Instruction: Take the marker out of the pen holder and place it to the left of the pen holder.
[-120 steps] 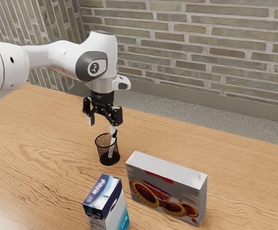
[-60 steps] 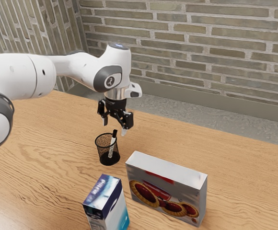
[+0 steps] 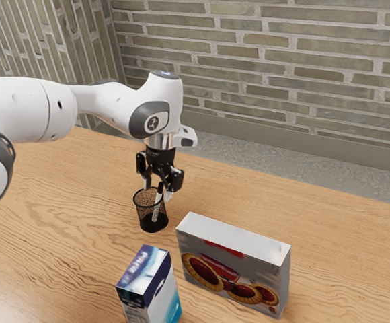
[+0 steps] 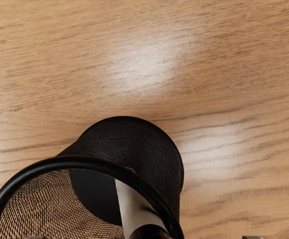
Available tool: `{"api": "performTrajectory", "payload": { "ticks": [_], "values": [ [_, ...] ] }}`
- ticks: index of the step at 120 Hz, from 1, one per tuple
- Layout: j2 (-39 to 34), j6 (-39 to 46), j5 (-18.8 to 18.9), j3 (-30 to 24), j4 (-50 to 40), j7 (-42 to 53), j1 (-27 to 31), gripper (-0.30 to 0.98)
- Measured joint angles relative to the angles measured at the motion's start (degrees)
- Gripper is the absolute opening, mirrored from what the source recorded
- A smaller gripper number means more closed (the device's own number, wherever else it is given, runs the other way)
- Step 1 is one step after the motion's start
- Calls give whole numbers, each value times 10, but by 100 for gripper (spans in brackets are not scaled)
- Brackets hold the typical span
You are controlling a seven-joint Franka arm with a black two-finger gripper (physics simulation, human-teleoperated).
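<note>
My gripper is low over the pen holder in the exterior view, its fingers apart on either side of the marker's dark cap. The white marker leans inside the black mesh cup, its top rising above the rim. In the wrist view, fingertips of the open gripper peek in at the lower edge, widely spaced. Between them the marker stands in the holder, against the rim. No contact between fingers and marker can be made out.
A silver box with tart pictures stands beside the holder toward the exterior view's right. A blue and white carton is nearer that camera. Both stand on the wooden table, with a brick wall behind.
My hand first shifted toward the exterior view's right, then came down, bringing the fingers around the marker's cap. The marker and holder have stayed put.
</note>
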Motion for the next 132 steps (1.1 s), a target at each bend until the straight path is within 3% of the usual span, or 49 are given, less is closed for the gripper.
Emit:
{"api": "performTrajectory", "payload": {
  "ticks": [28,63,92,110,132],
  "values": [
    [14,-2,0,-1,19,-2,1,31],
    [18,-1,1,-2,27,-5,0,-2],
    [-8,-5,9,-2,27,-10,0,-8],
    [-75,-24,10,3,27,-13,1,-8],
    [-124,-109,-6,36,30,-17,-1,-9]
  ]
}}
